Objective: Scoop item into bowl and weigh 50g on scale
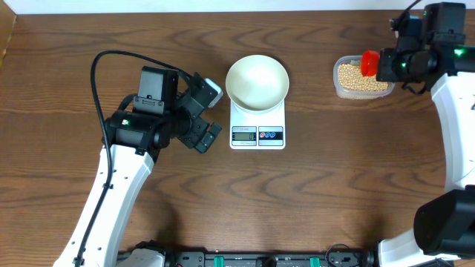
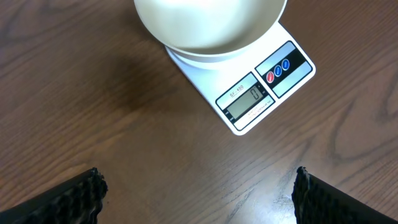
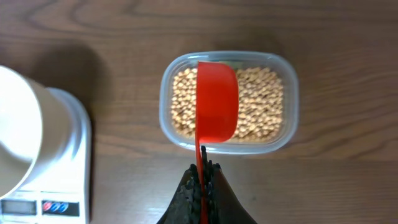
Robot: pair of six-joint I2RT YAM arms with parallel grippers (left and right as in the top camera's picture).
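At the middle of the brown wood-grain table (image 1: 312, 193), a little toward 12 o'clock in the overhead view, sits the small white rectangular digital scale (image 1: 257, 126). The round plain white bowl (image 1: 257, 81) rests on the scale's 12 o'clock end. The grey display (image 2: 247, 99) and the red and blue round buttons (image 2: 278, 70) are uncovered at the 6 o'clock end. In the left wrist view the display reads zero, and the bowl's inside shows only white.

From the scale, at about 2 o'clock and well apart from it, stands a clear rounded-rectangular plastic tub (image 3: 291, 106). The small round tan-yellow beans (image 3: 261, 99) lie in this tub, covering its floor.

The right gripper (image 3: 202, 183) is at the tub's 3 o'clock side in the overhead view, its fingers pressed together on the thin handle of a red plastic scoop (image 3: 217, 102). The scoop's cup lies over the middle of the tub, above the beans. Whether it touches them I cannot tell.

The left gripper (image 1: 214, 111) is at the scale's 9 o'clock side, just beside it, with its black ridged fingers (image 2: 81, 196) spread wide apart. Only bare table lies between them, and they grasp nothing.
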